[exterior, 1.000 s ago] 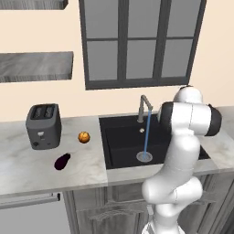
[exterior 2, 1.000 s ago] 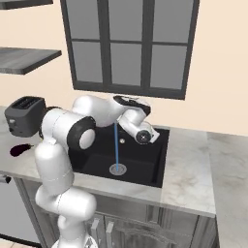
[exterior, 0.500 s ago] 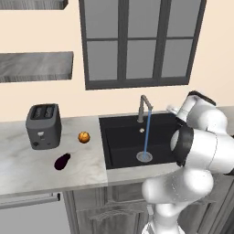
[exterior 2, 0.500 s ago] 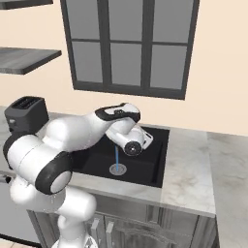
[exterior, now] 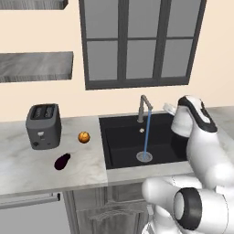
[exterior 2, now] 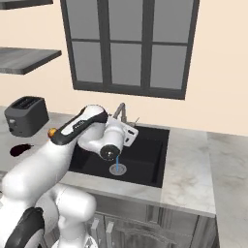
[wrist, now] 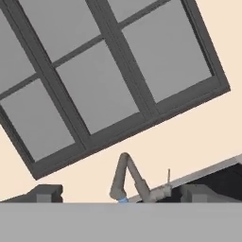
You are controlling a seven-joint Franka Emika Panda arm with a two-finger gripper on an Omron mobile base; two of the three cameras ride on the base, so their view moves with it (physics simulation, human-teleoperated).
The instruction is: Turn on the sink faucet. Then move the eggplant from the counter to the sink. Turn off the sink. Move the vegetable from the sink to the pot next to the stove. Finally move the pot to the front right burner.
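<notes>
Water runs in a blue stream from the sink faucet point(exterior: 144, 106) point(exterior 2: 120, 112) into the black sink point(exterior: 119, 147) point(exterior 2: 147, 156). My gripper point(exterior: 168, 108) point(exterior 2: 131, 127) hovers just right of the faucet, over the basin's back edge. In the hand view its fingertips point(wrist: 46, 193) stand wide apart, open and empty, with the faucet point(wrist: 126, 174) and its small handle point(wrist: 168, 177) between them further off. The dark purple eggplant point(exterior: 62, 161) point(exterior 2: 19, 149) lies on the marbled counter point(exterior: 27, 176) left of the sink.
A small orange fruit point(exterior: 83, 137) point(exterior 2: 51, 131) sits behind the eggplant, beside a dark toaster point(exterior: 44, 125) point(exterior 2: 26, 115). A window is above the sink. My own arm bulks over the sink's right side in the left base view.
The arm's elbow has swung down and toward the cameras, while the hand has stayed beside the faucet. Water runs throughout. The eggplant has not moved.
</notes>
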